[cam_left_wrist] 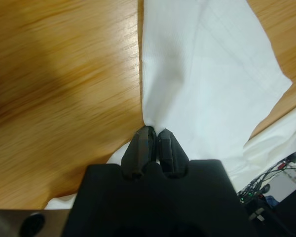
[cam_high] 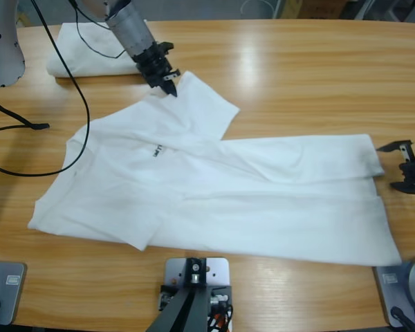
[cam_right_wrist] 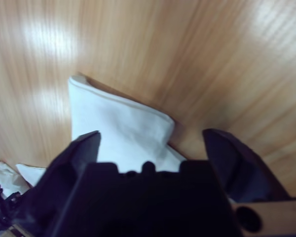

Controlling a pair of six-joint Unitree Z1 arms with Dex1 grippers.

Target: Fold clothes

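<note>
Table [cam_high: 297, 76] bears T-shirt [cam_high: 214, 187]; left gripper [cam_high: 167, 84] pinches sleeve [cam_high: 204, 104].

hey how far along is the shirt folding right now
One folded T-shirt already sits at the table's far corner. The spread T-shirt is partly folded lengthwise; the left gripper pinches its sleeve, and the right gripper waits open by the hem. Remaining folds are left.
</note>
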